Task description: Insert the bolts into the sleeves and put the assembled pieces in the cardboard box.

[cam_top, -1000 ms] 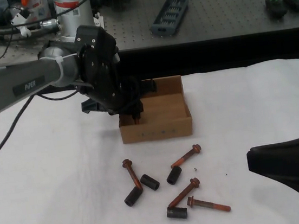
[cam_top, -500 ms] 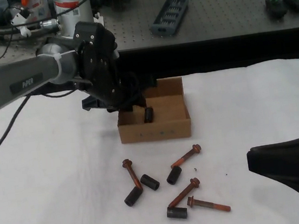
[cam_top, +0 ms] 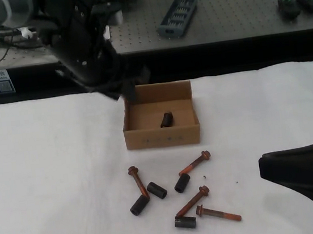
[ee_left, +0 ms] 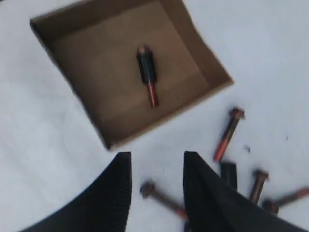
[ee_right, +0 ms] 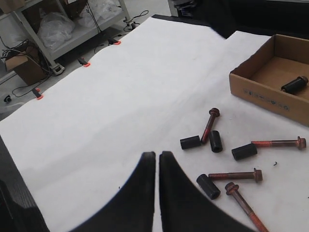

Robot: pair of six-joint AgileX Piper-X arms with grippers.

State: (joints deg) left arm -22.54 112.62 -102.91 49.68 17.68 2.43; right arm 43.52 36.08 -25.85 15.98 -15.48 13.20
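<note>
High view: an assembled piece (cam_top: 166, 119) lies inside the cardboard box (cam_top: 162, 136); bolts (cam_top: 195, 163) and sleeves (cam_top: 157, 190) lie nearer. Left wrist view: left gripper (ee_left: 157, 162) spread, empty; it should straddle one bolt's shank crosswise. Right wrist view: right gripper (ee_right: 157, 157) pinched closed, empty.

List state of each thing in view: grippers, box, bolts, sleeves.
left gripper: open, empty
right gripper: shut, empty
cardboard box: open top, one assembled piece inside
assembled piece: bolt in sleeve, lying on the box floor
loose bolts: four, lying on the cloth, outside the box
loose sleeves: four, lying on the cloth, outside the box
</note>
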